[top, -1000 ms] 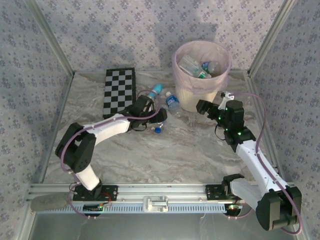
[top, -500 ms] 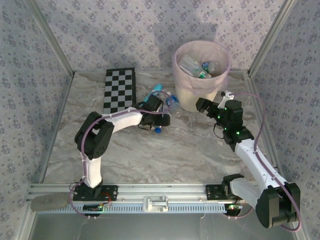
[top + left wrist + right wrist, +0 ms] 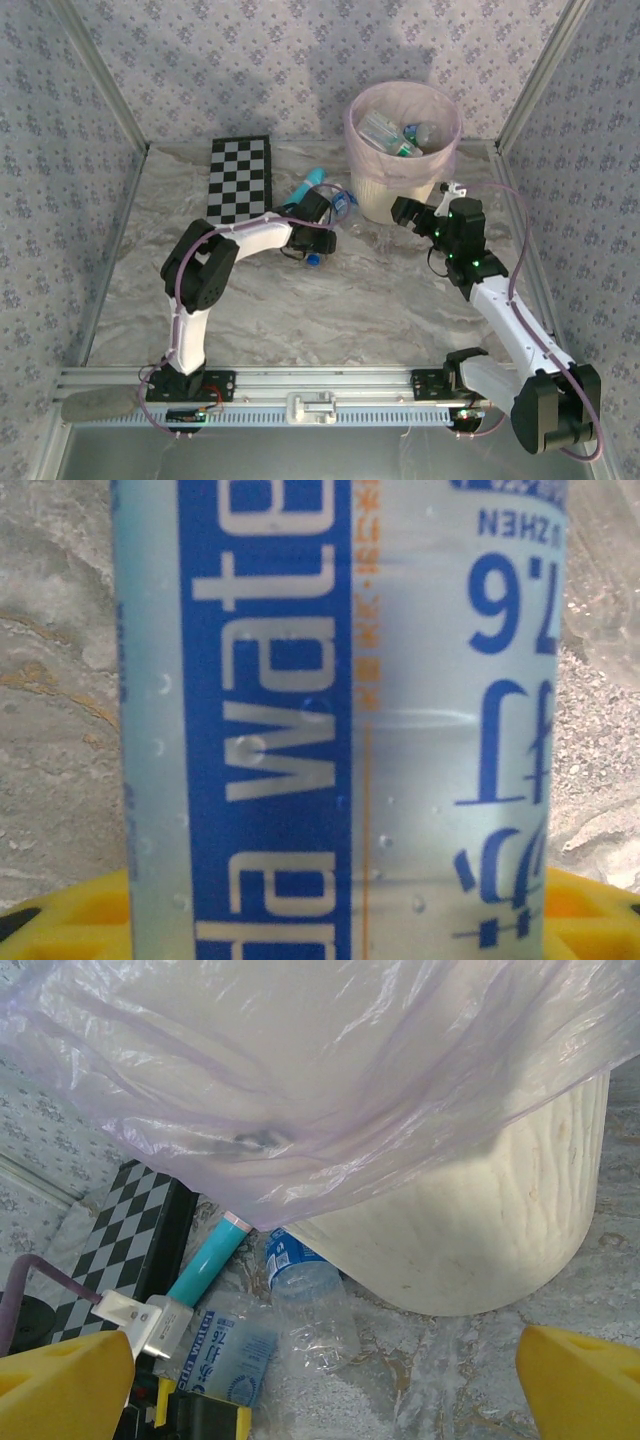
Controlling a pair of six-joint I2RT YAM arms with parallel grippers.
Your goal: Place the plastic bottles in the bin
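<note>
Several bottles point(image 3: 385, 132) lie in your bin point(image 3: 352, 125). Your left gripper point(image 3: 338, 207) is clamped on a clear blue-labelled bottle point(image 3: 330, 720) down on the table point(image 3: 300, 310), just beside the bin's base; your right gripper point(image 3: 403, 212) hangs near the bin, jaws wide apart.

bottle point(image 3: 340, 720), blue label | yellow fingers point(image 3: 80, 912) flanking it | marble table point(image 3: 50, 680)
</note>
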